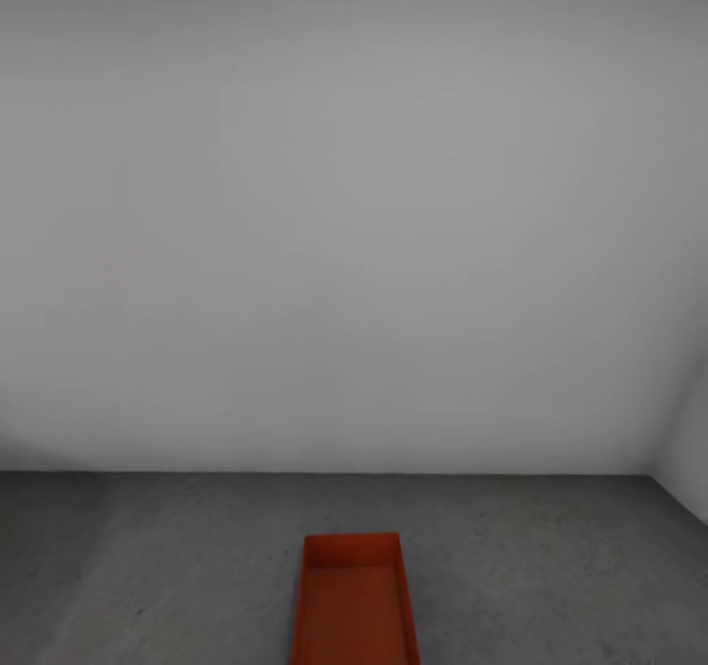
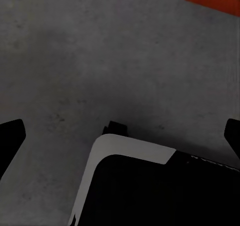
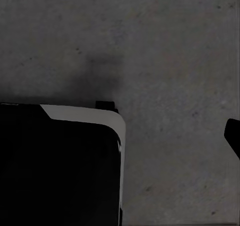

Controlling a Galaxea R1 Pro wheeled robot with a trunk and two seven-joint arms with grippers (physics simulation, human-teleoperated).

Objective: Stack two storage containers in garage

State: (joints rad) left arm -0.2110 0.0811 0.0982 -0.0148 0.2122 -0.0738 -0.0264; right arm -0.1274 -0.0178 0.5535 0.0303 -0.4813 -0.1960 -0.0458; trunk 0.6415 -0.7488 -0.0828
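A dark grey, mottled concrete floor (image 1: pixel 147 567) runs across the near ground of the garage. On it, nearest and just right of centre, sits an orange-red storage container (image 1: pixel 354 601) — open-topped, empty, its long side running away. The left hand (image 2: pixel 120 136) hovers over bare floor, its two dark fingertips (image 2: pixel 10 138) spread wide apart, grasping nothing. The right hand shows one fingertip (image 3: pixel 233 133); its state cannot be told. Farthest stands a plain white wall (image 1: pixel 354 232).

One container (image 1: pixel 354 601) on the floor (image 1: pixel 147 567), seemingly well before the wall (image 1: pixel 354 232).
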